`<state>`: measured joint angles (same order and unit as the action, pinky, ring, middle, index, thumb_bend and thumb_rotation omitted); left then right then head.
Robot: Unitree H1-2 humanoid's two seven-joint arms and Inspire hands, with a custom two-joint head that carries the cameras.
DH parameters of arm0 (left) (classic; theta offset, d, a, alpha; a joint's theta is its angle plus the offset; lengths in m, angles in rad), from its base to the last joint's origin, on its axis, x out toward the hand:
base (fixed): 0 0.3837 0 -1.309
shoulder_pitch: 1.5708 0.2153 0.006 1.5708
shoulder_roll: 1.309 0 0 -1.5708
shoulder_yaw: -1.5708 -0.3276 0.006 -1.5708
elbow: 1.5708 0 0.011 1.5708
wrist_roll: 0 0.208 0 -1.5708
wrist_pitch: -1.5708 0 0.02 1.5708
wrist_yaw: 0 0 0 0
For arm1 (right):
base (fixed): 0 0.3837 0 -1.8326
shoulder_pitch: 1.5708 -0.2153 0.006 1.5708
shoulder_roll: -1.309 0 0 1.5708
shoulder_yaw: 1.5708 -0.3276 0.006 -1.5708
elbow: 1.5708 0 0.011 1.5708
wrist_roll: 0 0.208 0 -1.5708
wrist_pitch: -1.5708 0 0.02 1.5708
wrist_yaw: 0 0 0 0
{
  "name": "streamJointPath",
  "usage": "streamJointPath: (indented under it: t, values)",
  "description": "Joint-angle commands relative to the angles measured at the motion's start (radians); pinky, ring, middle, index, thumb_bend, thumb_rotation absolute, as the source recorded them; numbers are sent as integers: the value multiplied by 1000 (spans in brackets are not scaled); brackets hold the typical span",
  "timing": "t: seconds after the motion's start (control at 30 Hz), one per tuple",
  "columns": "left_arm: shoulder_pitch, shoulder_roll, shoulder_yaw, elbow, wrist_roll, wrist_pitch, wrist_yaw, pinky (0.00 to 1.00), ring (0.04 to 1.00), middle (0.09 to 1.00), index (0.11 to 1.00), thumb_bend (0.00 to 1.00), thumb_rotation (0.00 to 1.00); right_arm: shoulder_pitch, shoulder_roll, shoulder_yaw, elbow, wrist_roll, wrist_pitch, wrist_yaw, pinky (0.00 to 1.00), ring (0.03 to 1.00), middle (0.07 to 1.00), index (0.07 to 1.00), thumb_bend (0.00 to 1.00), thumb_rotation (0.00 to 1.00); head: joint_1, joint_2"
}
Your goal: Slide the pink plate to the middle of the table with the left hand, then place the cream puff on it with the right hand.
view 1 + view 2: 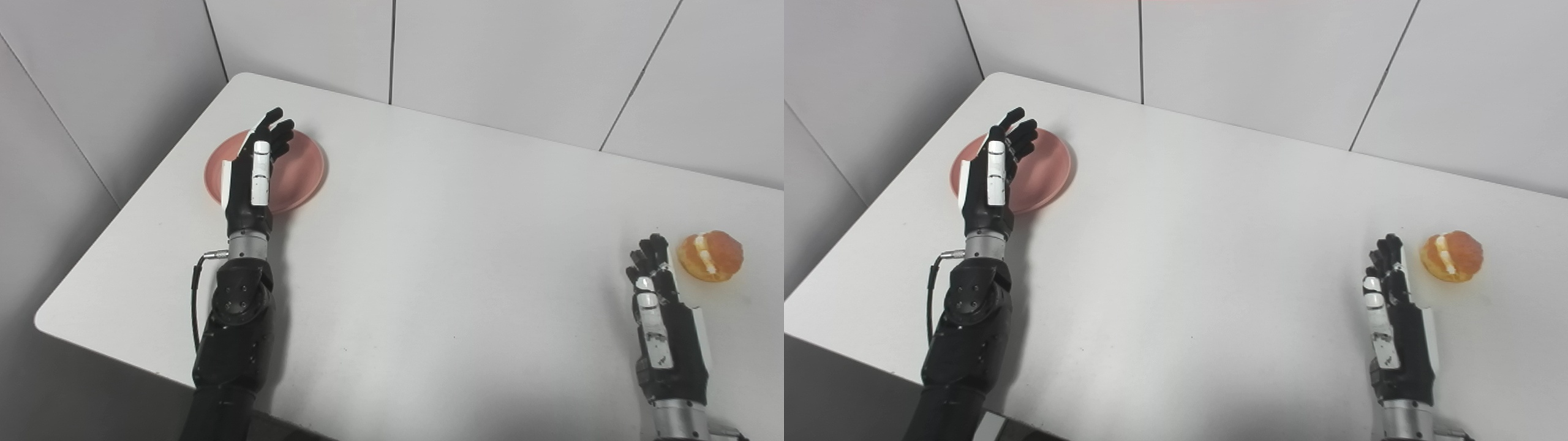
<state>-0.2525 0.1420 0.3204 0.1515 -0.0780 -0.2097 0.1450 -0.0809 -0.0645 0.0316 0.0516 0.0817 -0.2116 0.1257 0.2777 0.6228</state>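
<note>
Left hand (254, 177), fingers apart, hovers over the pink plate (300, 171) to slide it; right hand (664, 318) (also spread) waits beside the cream puff (710, 256)

The scene is evenly and brightly lit from above, soft shadows are cast on the white bench (429, 257), and sharp focus is kept throughout.
</note>
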Motion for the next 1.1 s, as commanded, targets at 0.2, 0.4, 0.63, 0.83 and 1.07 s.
streamJointPath:
  t: [0.2,0.4,0.63,0.83,1.07]
  values:
    - [-73,55,53,10,10,-46,75,710,708,707,698,755,1000,12,1,3,4,6,-10,8,1000,1000,1000,1000,574,834,1,-1]
    - [-89,76,67,8,10,-39,101,704,712,718,713,775,1000,16,-2,3,-4,-3,-6,6,1000,1000,1000,1000,566,843,3,0]
    - [-113,116,97,65,-4,-73,116,703,713,713,715,812,1000,15,-2,-1,-4,6,0,7,1000,1000,1000,1000,555,836,9,-1]
    - [-134,138,135,144,-6,-92,165,693,700,700,703,824,1000,14,-7,0,2,4,-6,10,1000,1000,1000,1000,540,850,17,-5]
    - [-142,177,152,245,-20,-141,166,714,690,692,697,835,1000,13,-12,-2,10,-4,-17,8,1000,1000,1000,1000,555,864,20,-8]
